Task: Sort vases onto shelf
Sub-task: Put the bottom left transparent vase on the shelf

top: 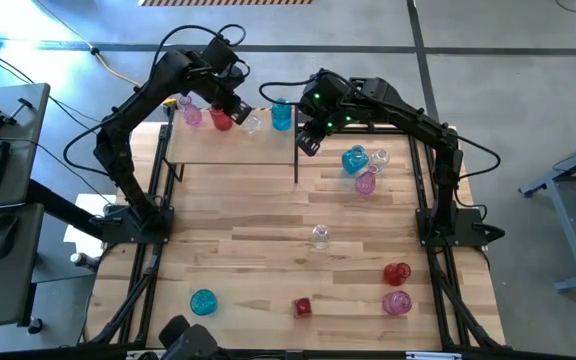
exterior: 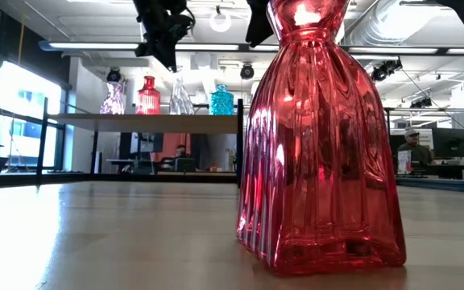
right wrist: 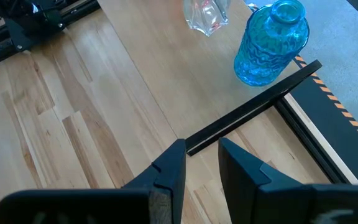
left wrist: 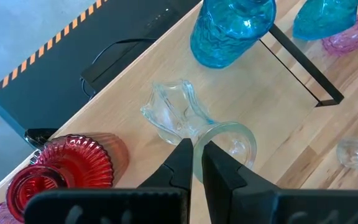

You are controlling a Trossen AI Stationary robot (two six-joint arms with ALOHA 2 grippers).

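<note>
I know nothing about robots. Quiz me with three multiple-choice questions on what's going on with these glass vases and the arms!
1. Which vase on the shelf stands at the end nearest the right arm?
A. pink
B. teal
C. red

2. How many vases stand on the shelf?
A. two
B. seven
C. four

3. How are the left gripper's fingers?
A. spread wide
B. shut, the clear vase's rim between them
C. clamped on the red vase

Answers:
1 B: on the shelf, the teal vase ends the row on the right arm's side.
2 C: the pink vase, red vase, clear vase and the teal one make four.
3 B: the left gripper shows its fingers closed on the clear vase's rim.
</note>
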